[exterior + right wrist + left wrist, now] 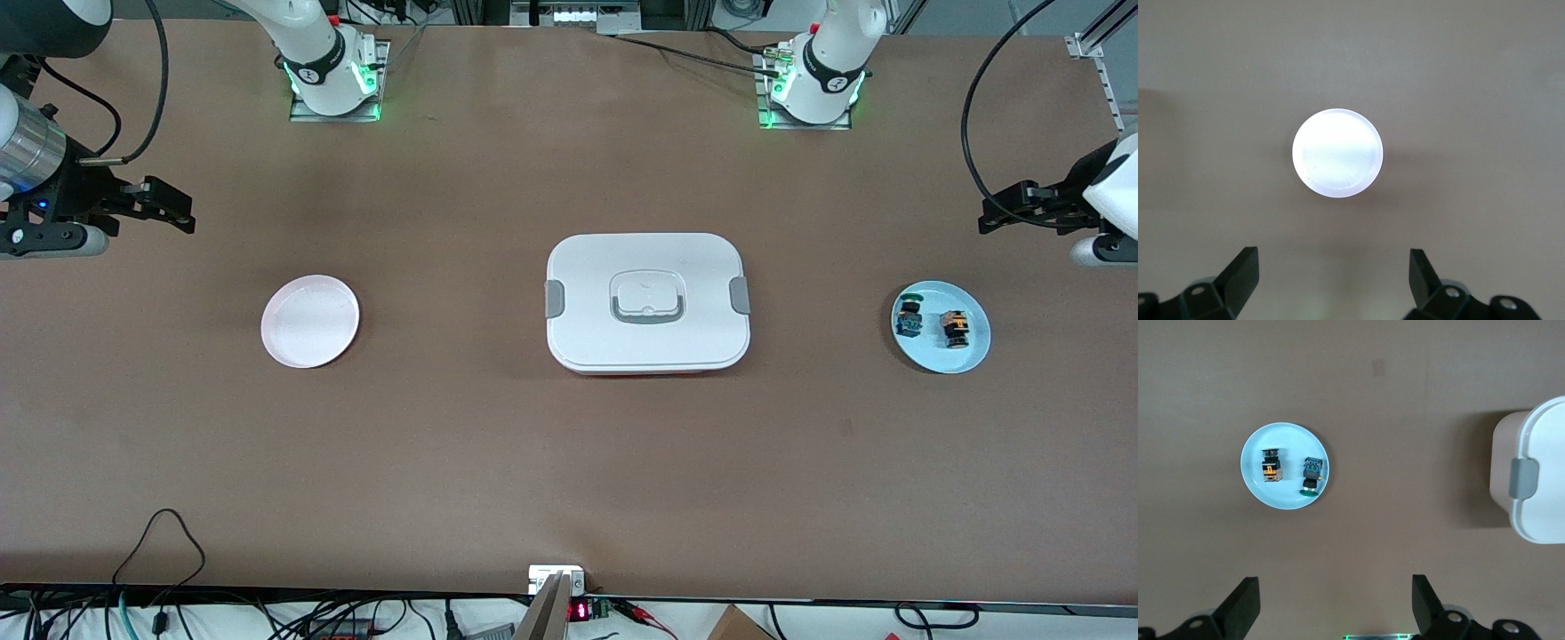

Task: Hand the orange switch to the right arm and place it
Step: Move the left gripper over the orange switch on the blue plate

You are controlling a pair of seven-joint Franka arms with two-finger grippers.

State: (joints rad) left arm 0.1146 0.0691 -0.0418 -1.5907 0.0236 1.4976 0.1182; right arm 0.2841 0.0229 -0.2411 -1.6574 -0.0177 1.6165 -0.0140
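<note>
- Orange switch [955,328] is lying on its side in the pale blue plate [972,355] toward the left arm's end, beside the green-capped switch [909,316], long axis running nearer-to-farther.
- Pink plate [293,351] and the lidded white box [647,302] are sitting apart.
- Left gripper [1009,213] and right gripper [169,206] are hanging wide open, holding nothing.
</note>
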